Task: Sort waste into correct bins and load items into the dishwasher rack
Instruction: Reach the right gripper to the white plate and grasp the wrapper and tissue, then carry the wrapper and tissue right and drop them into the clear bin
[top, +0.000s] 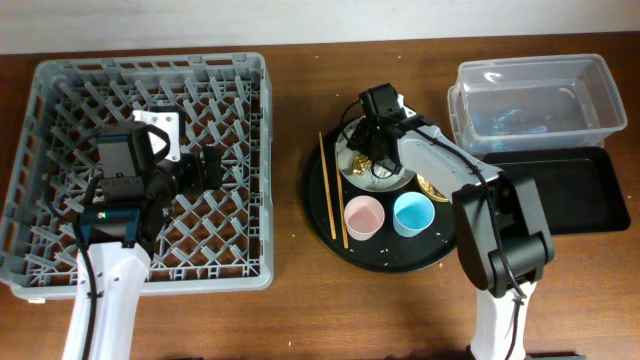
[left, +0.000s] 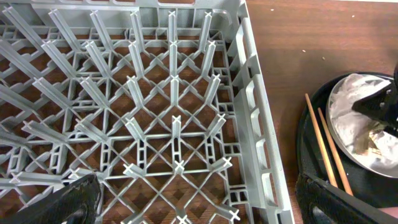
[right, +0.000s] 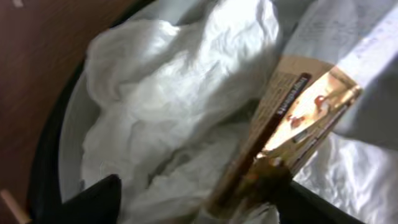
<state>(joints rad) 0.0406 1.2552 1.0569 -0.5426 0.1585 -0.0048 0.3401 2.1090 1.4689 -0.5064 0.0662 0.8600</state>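
The grey dishwasher rack (top: 150, 65) fills the left side. My left gripper (top: 212, 168) hangs open and empty over its pegs (left: 205, 202) near the right wall (left: 255, 106). My right gripper (top: 368, 158) is down on the pale plate (top: 398, 181), open, with crumpled white napkins (right: 180, 81) and a brown printed wrapper (right: 280, 118) between its fingers (right: 199, 199). The pink cup (top: 363, 217), the blue cup (top: 413, 214) and the chopsticks (top: 333, 190) sit on the round black tray (top: 390, 255). The yellow bowl is mostly hidden under the right arm.
The clear tub (top: 540, 100) stands at the back right, with the shallow black tray (top: 565, 195) in front of it. In the left wrist view the chopsticks (left: 323, 143) and the plate (left: 348, 106) lie right of the rack.
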